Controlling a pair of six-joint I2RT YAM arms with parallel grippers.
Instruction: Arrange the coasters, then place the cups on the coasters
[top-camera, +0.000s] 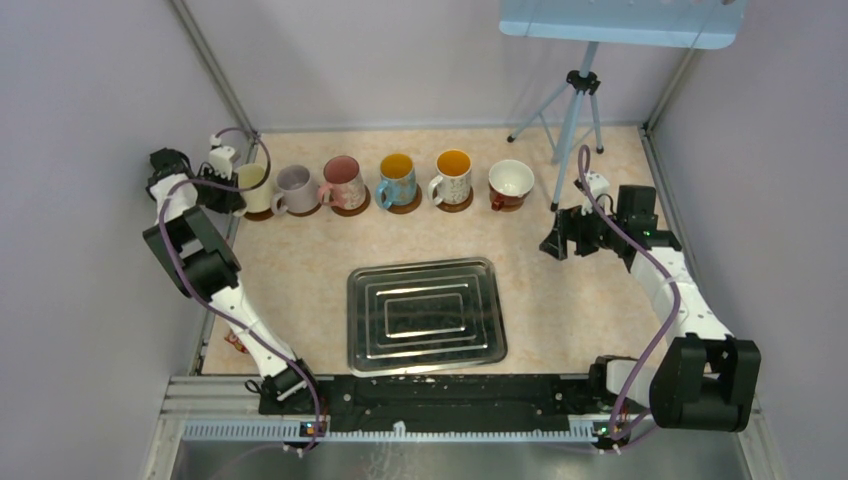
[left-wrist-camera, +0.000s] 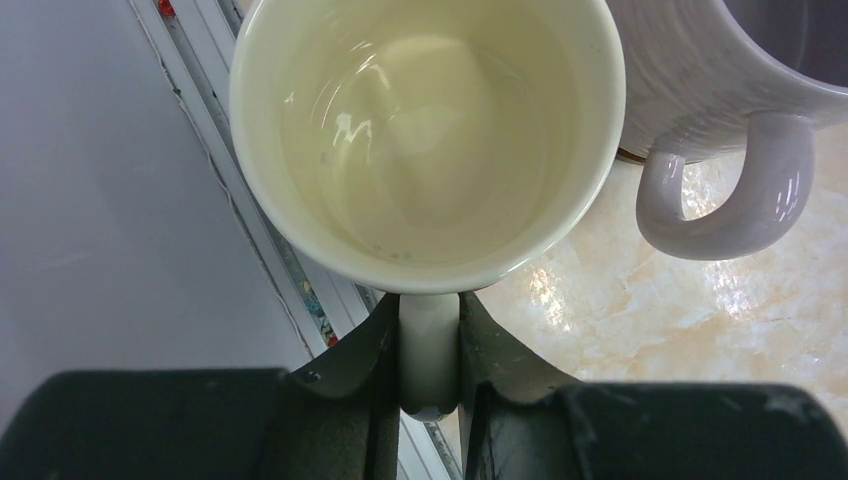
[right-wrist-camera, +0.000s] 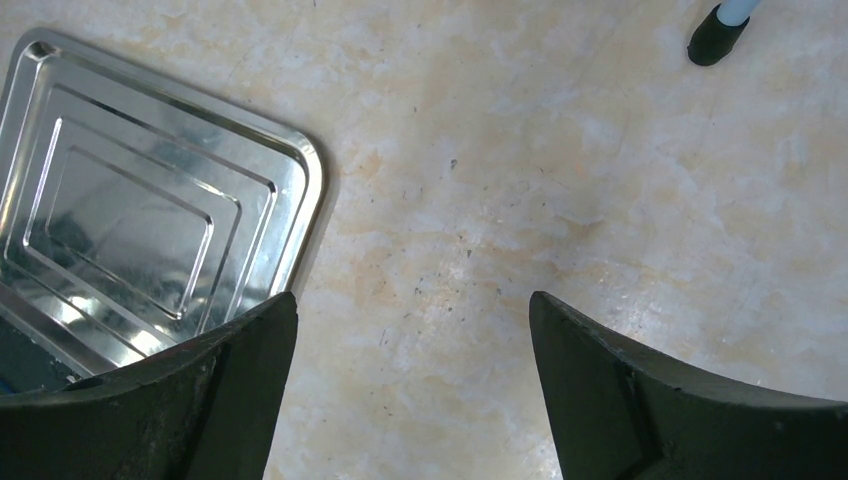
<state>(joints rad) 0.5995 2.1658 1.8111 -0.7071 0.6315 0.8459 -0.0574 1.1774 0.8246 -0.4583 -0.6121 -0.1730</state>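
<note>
We have the left gripper (left-wrist-camera: 430, 335) pinched tight on the handle of the cream mug (left-wrist-camera: 425, 140). The mug sits upper left in the overhead frame, at the row's left end, over its brown coaster (top-camera: 258, 214). Meanwhile the right gripper (right-wrist-camera: 413, 385) gapes empty, far right, so we judge the letting-go falls to the left.
</note>
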